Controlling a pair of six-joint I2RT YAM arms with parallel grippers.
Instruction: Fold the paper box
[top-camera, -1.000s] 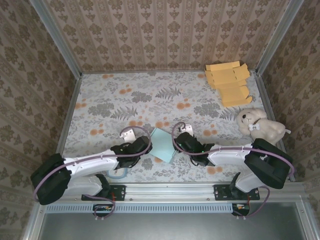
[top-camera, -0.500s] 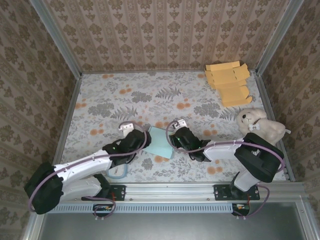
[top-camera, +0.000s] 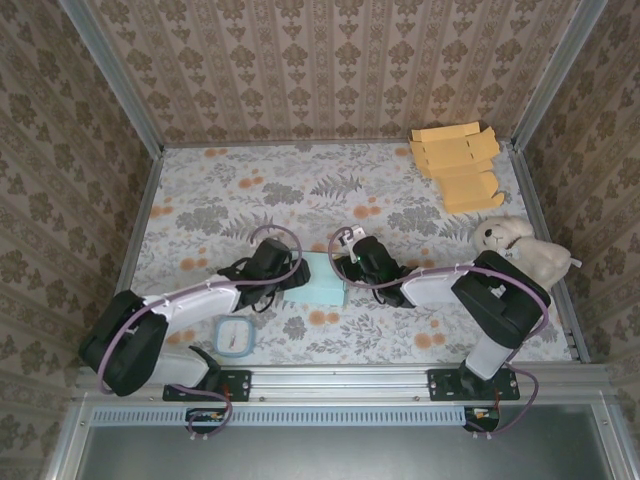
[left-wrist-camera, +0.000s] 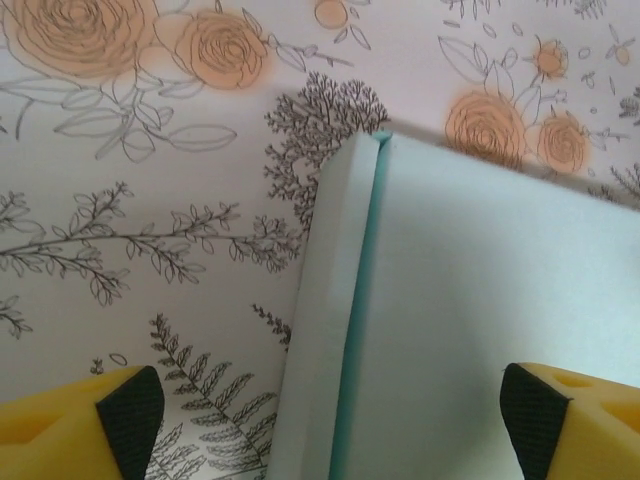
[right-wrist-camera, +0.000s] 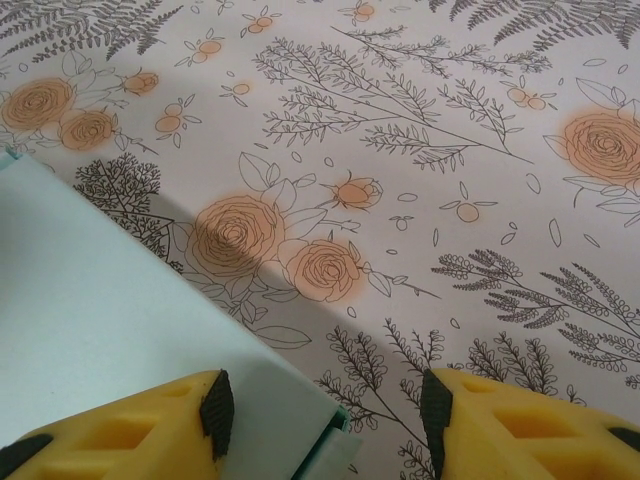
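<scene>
Top external shows the pale teal paper box (top-camera: 322, 279) lying flat on the floral surface (top-camera: 215, 195), in its near half and roughly midway between the sides, with an arm reaching in from either side. The left pincer (top-camera: 296, 279) meets the box's left edge and the right pincer (top-camera: 348, 268) sits at its right edge, toward the far corner. Left wrist looks straight down on the box (left-wrist-camera: 470, 320): a narrow flap (left-wrist-camera: 318, 330) is folded along its left side, with a darker teal seam beside it. The left pincer (left-wrist-camera: 330, 425) is spread wide, one black-padded yellow finger (left-wrist-camera: 130, 410) over the bare surface left of the flap and the other over the box panel; nothing is pinched. In the right wrist view, the right pincer (right-wrist-camera: 325, 410) is also parted, with patterned cloth showing in the gap; one of its fingers (right-wrist-camera: 215, 415) is over the box's edge near a corner (right-wrist-camera: 110, 330), though I cannot tell whether it touches. At the far right corner lies a stack of flat orange cardboard blanks (top-camera: 455, 165), a plush toy dog (top-camera: 522, 250) sits by the right wall, and a small square blue-rimmed object (top-camera: 232, 338) lies near the left arm's base.
</scene>
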